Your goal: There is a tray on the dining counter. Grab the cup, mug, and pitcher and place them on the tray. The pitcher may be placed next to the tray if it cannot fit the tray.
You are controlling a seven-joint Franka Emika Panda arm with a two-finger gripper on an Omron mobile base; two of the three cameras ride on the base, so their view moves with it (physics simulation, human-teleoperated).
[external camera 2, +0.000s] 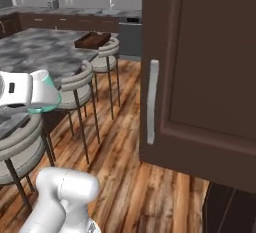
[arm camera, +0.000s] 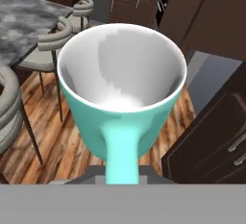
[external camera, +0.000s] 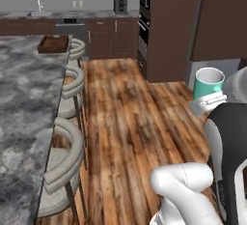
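End effector (external camera: 211, 102) is closed on the teal mug's (external camera: 208, 83) handle; mug is held upright above the wood floor (external camera: 130, 122). Open floor runs between stools (external camera: 65, 163) and dark cabinets (external camera 2: 200, 77). Tray (external camera: 53, 44) sits at the counter's (external camera: 24, 98) far edge. No legible writing seen.

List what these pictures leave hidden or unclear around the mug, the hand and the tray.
- Hand, hand view: its fingertips are hidden behind the mug handle; the grip itself is unseen.
- Mug, right base view: mostly covered by the white hand; a teal sliver remains.
- Tray, left base view: too far and small to tell whether anything lies inside.
- Dining counter, left base view: cut off by the left edge.
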